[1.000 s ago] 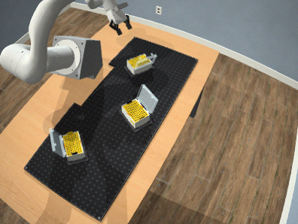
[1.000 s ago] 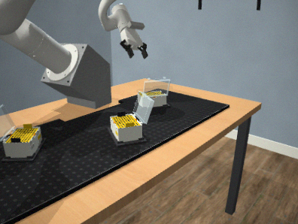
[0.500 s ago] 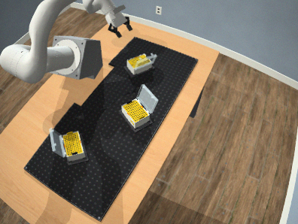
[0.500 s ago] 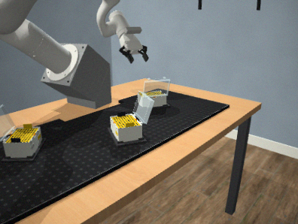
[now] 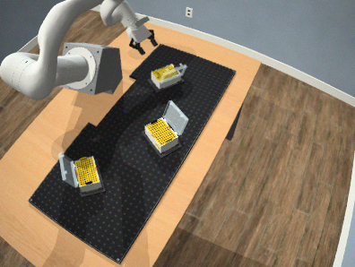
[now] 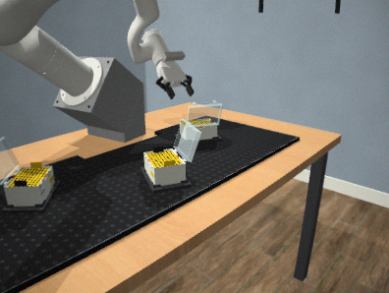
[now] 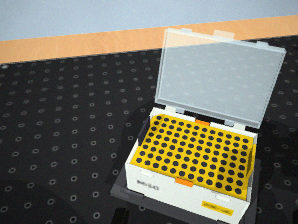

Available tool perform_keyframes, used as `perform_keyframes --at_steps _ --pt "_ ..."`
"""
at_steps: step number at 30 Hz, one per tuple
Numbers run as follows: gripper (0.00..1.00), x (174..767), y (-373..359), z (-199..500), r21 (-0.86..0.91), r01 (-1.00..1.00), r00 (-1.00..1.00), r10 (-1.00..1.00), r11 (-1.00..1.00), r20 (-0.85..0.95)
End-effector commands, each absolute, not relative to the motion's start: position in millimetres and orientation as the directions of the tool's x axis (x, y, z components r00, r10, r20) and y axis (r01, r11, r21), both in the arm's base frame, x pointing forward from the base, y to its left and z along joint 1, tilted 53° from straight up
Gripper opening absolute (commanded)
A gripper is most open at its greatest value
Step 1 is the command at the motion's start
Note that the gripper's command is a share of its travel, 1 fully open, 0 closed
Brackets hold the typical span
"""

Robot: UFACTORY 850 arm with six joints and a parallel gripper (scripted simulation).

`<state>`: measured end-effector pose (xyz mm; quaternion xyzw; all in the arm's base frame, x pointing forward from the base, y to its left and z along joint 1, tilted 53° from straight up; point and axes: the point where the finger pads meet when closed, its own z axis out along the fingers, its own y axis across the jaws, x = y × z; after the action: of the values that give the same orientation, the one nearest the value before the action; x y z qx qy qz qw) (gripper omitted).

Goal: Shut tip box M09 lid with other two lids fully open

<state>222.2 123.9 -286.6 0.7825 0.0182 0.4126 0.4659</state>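
Nearest, a white tip box (image 5: 90,185) (image 6: 28,195), then a middle one (image 5: 167,144) (image 6: 166,174) and a far one (image 5: 168,82) (image 6: 208,132), stand on a black, dotted surface (image 5: 130,224) (image 6: 83,246), clear lids raised; which is M09, I cannot tell. The wrist view's oblong box (image 7: 187,197), yellow-racked, sticker blurred, turns its long front wall toward the camera, long axis running crosswise. The claw (image 5: 150,44) (image 6: 182,92) is open.

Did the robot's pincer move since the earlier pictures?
Yes! In the exterior view, the pincer has come down, nearer the farthest box, which stayed put.
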Motion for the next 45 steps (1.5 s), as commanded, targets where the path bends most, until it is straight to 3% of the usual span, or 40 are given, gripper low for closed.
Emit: perform_keyframes --at_steps 1,22,45 --pt "1.00 223 106 -302 0.742 -0.357 0.658 0.412 -0.567 0.631" --pt "1.00 224 39 -353 0.743 -0.357 0.658 0.412 -0.567 0.631" --pt "1.00 224 39 -353 0.742 -0.357 0.658 0.412 -0.567 0.631"
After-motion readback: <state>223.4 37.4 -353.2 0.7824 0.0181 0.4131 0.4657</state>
